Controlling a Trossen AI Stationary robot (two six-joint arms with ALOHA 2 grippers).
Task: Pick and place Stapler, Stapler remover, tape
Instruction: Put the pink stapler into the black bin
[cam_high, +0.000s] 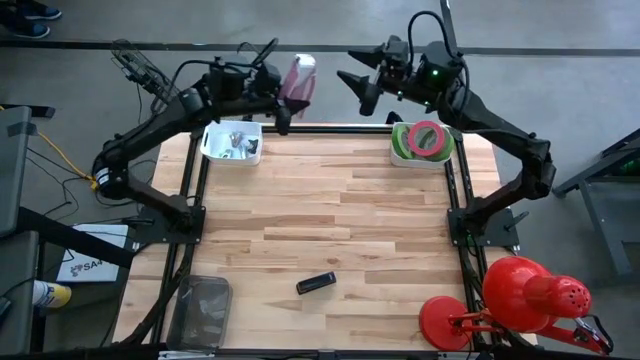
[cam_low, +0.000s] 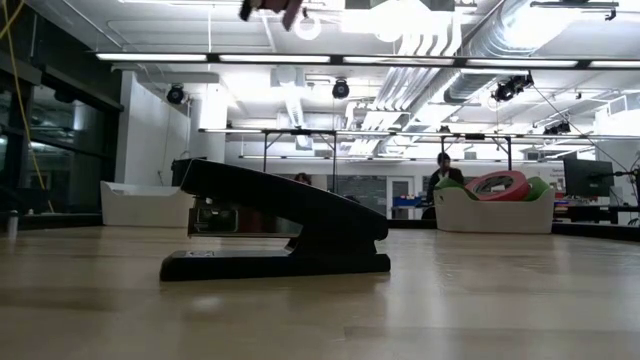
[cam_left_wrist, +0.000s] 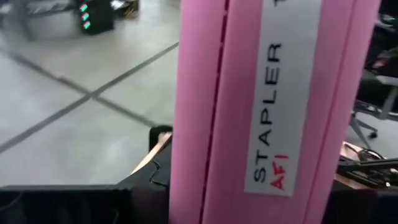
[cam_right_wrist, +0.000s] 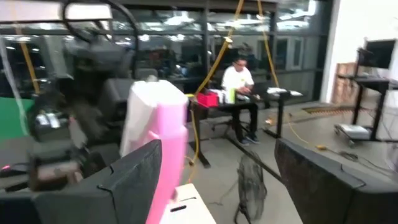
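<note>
Aloft, pink stapler (cam_high: 299, 80) clamped in left gripper (cam_high: 281, 103), right gripper (cam_high: 357, 88) open beside it

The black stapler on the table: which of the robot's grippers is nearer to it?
Neither clearly. The black stapler lies at the near edge; the left gripper, holding a pink stapler, and the open right gripper hang beyond the far edge.

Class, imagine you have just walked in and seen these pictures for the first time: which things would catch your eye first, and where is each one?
First, the pink stapler, held up by the left claw past the table's far edge, with the right claw open beside it. Next, the red and green tape rolls piled in the white bin at the far right corner. Then the black stapler, lying alone on the wooden table near its front edge.
</note>
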